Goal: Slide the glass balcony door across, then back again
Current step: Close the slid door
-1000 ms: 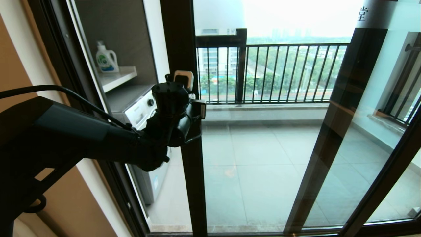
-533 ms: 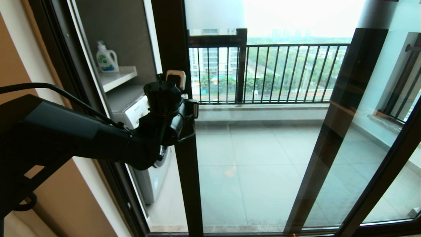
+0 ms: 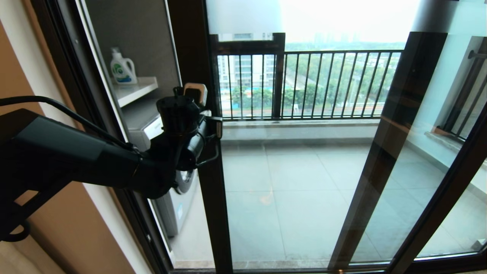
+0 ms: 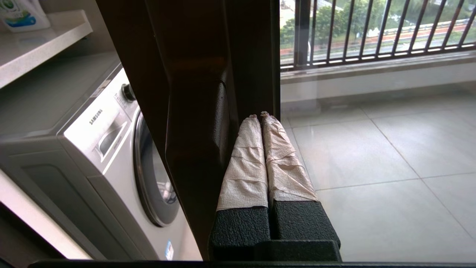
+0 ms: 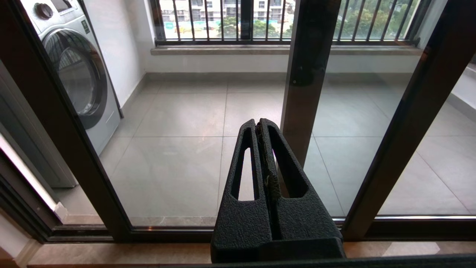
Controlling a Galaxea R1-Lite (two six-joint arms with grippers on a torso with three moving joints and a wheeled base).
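The glass balcony door (image 3: 296,182) has a dark stile (image 3: 207,198) on its left edge and a frosted strip (image 3: 243,15) on top. My left gripper (image 3: 215,131) is shut and empty, held at mid-height against that stile. In the left wrist view its taped fingers (image 4: 245,163) lie side by side against the black bar handle (image 4: 197,156), on the glass side. My right gripper (image 5: 260,123) is shut and empty, low in front of the door's bottom rail, and does not show in the head view.
A white washing machine (image 3: 167,125) and a shelf with a detergent bottle (image 3: 122,68) stand on the balcony behind the left opening. A second dark-framed panel's stile (image 3: 384,152) crosses the right side. The balcony railing (image 3: 312,83) runs along the back.
The door's left stile has slid to the left, with my left gripper moving along against it. The gap to the left frame has narrowed.
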